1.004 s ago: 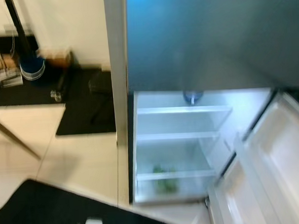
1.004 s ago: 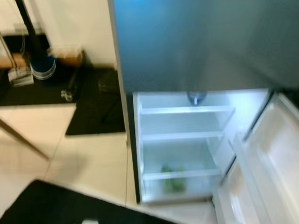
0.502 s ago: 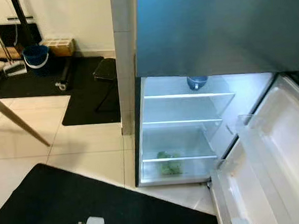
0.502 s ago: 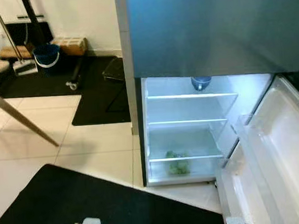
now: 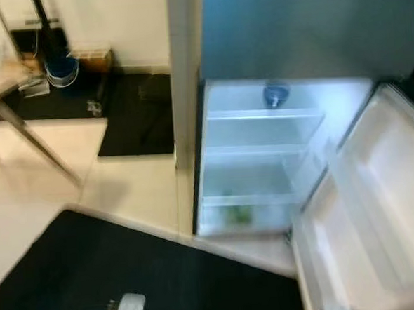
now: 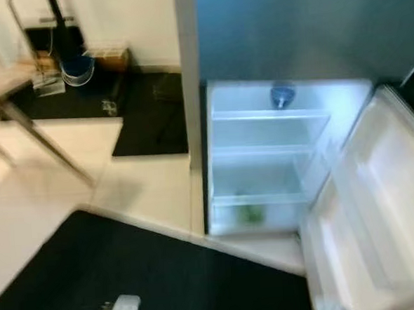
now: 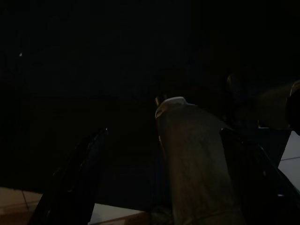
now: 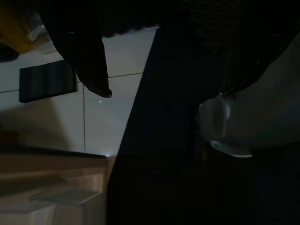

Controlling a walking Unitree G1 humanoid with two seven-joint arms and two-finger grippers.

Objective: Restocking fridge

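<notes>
- At the far left, a table (image 5: 6, 86) with slanting legs stands on the pale tiled floor (image 5: 128, 191); the head views are blurred.
- Behind it, against the back wall, a blue bucket (image 5: 62, 70) sits just beside a small box (image 5: 94, 58), both at the far end of a black mat (image 5: 131, 121).
- A second, larger black mat (image 5: 130, 272) fills the near foreground, with a small white part of my own arm above it.
- The fridge (image 5: 304, 22) stands at centre and right, its dark upper door shut above an open, lit lower compartment (image 5: 260, 159).
- A blue bowl-like item (image 5: 276, 94) rests on the top shelf of that compartment, near the back.
- Two clear shelves below it carry nothing that can be made out.
- Something green (image 5: 239, 214), too blurred to name, lies in the bottom drawer.
- The white lower door (image 5: 369, 215) is swung wide open to the right, its inner racks facing up toward the camera.
- The left gripper (image 7: 159, 187) hangs in deep shade; its two black fingers (image 7: 75, 178) stand well apart, and a greyish shape lies between them that cannot be identified.
- The right gripper's one clear black finger (image 8: 79, 51) points over pale floor tiles, beside a dark body part and a grey rounded casing (image 8: 243, 126); whether this gripper is apart or together I cannot tell.
</notes>
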